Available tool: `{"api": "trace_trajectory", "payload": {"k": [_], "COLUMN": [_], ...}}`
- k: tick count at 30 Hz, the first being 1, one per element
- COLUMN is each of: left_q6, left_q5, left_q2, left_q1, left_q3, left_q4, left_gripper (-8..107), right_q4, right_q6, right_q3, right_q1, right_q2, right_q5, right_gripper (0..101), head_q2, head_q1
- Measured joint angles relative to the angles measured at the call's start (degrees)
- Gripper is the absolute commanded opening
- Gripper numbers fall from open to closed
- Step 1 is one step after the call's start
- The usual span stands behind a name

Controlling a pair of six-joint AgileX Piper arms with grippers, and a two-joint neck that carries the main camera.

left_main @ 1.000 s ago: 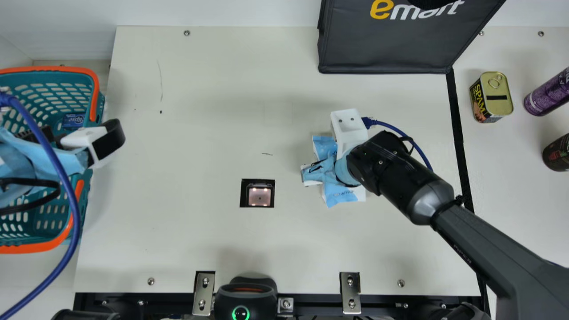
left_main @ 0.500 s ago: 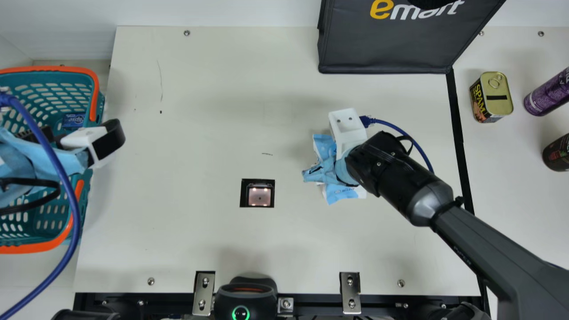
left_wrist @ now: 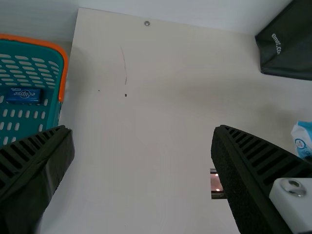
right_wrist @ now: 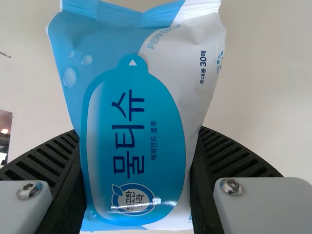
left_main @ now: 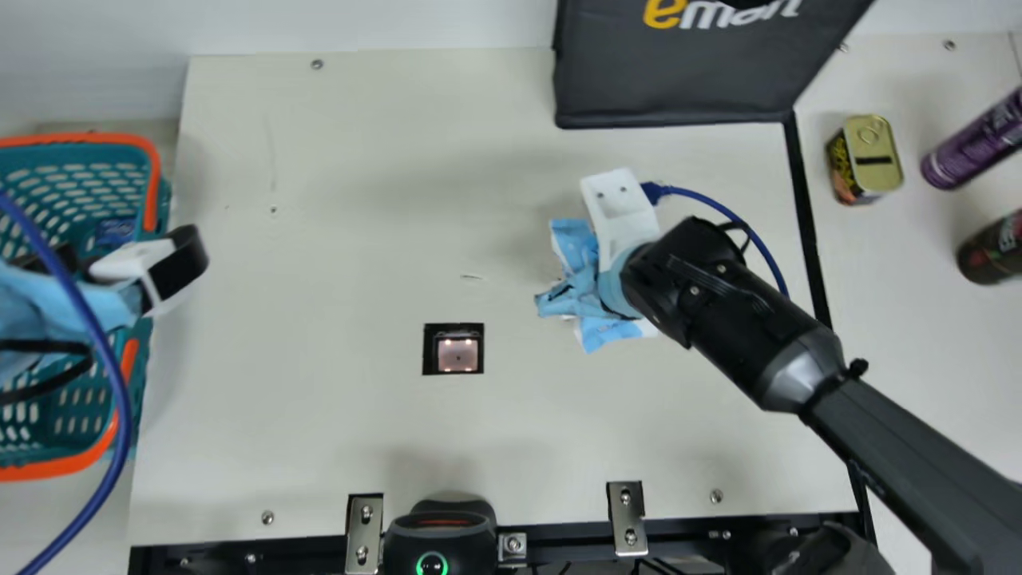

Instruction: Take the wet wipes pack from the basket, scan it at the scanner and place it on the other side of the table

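Observation:
My left gripper (left_main: 116, 263) is over the right edge of the teal basket (left_main: 153, 188); in the left wrist view that gripper (left_wrist: 144, 165) stands open with nothing between its fingers. To the right of the scanner window (left_main: 457, 355), my right gripper (left_main: 619, 231) points down over the blue and white wet wipes pack (left_main: 573, 239), covering its middle. The right wrist view has the gripper (right_wrist: 139, 141) shut on the wet wipes pack (right_wrist: 136, 117), one ribbed finger at each long side, printed face toward the camera. Whether the pack touches the table, I cannot tell.
A small blue packet (left_wrist: 23, 95) lies in the basket. The dark shopping bag (left_main: 671, 72) stands at the back. Beyond the black tape line at right are a can (left_main: 866, 160), a purple bottle (left_main: 974, 144) and a dark container (left_main: 994, 251).
The neck camera has turned slightly. Apart from that, my right forearm has risen a little, its gripper staying on the pack. The left arm shows no clear motion of its own.

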Motion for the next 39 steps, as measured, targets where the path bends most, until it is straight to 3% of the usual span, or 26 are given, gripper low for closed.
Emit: {"api": "trace_trajectory", "payload": {"k": [10, 19, 30, 39], "left_q6": [0.0, 0.0, 0.0, 0.0], "left_q5": [0.0, 0.0, 0.0, 0.0], "left_q2": [0.0, 0.0, 0.0, 0.0], "left_q1": [0.0, 0.0, 0.0, 0.0], "left_q3": [0.0, 0.0, 0.0, 0.0], "left_q4": [0.0, 0.0, 0.0, 0.0], "left_gripper": [90, 90, 90, 90], "right_q4": [4.65, 9.79, 12.11, 11.63], "right_q6": [-8.78, -21.94, -39.82, -48.74], "right_q3": [2.99, 6.03, 4.78, 3.4], "right_q1": [-11.39, -29.18, -51.06, -58.73], "right_q2": [-5.95, -10.95, -8.19, -4.26], "right_q5": [1.33, 2.38, 0.33, -3.14], "right_gripper": [0, 0, 0, 0], "head_q2": [-12.83, -14.24, -14.24, -14.24], "head_q1": [0.0, 0.0, 0.0, 0.0]}}
